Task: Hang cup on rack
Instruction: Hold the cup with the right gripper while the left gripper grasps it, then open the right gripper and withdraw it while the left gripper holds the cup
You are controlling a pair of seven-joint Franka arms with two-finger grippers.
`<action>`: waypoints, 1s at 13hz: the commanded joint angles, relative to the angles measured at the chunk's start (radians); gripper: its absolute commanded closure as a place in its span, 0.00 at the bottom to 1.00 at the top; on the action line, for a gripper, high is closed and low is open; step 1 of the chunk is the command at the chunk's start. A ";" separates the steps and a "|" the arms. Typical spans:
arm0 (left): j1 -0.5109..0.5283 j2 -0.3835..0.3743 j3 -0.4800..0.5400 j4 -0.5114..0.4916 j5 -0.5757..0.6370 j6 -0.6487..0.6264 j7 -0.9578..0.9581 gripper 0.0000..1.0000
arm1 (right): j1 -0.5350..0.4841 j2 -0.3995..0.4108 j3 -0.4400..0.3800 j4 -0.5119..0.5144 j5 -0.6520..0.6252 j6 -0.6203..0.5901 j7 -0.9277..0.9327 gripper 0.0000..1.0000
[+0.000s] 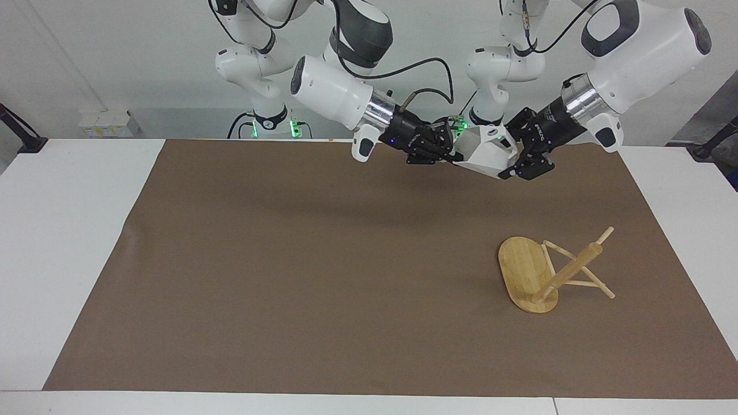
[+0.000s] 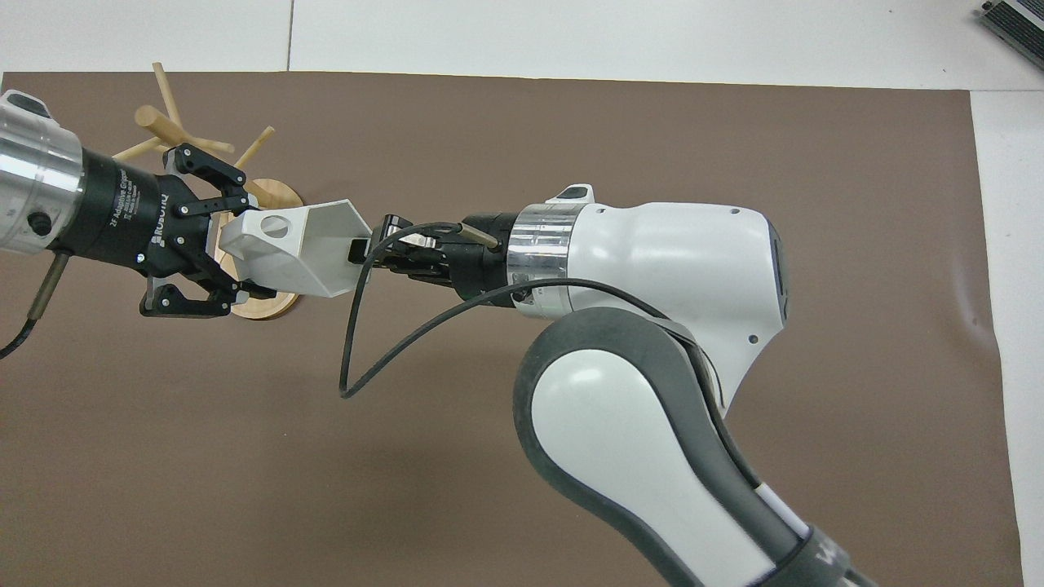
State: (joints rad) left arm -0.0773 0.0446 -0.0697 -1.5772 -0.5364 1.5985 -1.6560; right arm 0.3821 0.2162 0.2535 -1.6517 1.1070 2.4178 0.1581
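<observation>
The small matte white faceted cup point(image 1: 487, 153) with a blocky, round-holed handle hangs in the air over the brown mat point(image 1: 323, 276) near the bench point(image 1: 69, 230) edge closest to the robots. The right tool point(image 1: 452, 154) is clamped on its rim. The left tool point(image 1: 518, 155) is closed on the cup's handle end. The light bamboo rack point(image 1: 533, 275) lies tipped on its side toward the left arm's end.
</observation>
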 commanded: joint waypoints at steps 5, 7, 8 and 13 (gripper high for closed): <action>-0.001 -0.058 0.011 -0.095 -0.008 0.128 -0.157 1.00 | 0.001 -0.008 0.000 -0.020 0.007 0.093 0.011 0.00; 0.001 -0.081 0.013 -0.165 -0.007 0.220 -0.209 1.00 | -0.009 -0.006 -0.002 -0.023 0.007 0.095 0.012 0.00; -0.001 -0.083 0.013 -0.191 -0.007 0.262 -0.244 1.00 | -0.020 -0.006 -0.005 -0.028 0.007 0.093 0.012 0.00; -0.004 -0.031 0.011 -0.237 0.085 0.417 -0.434 1.00 | -0.142 -0.027 -0.013 -0.135 -0.383 0.083 0.008 0.00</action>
State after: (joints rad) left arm -0.0735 0.0081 -0.0608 -1.7852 -0.4959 1.9673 -2.0115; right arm 0.2970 0.2181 0.2300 -1.7261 0.8830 2.4983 0.1600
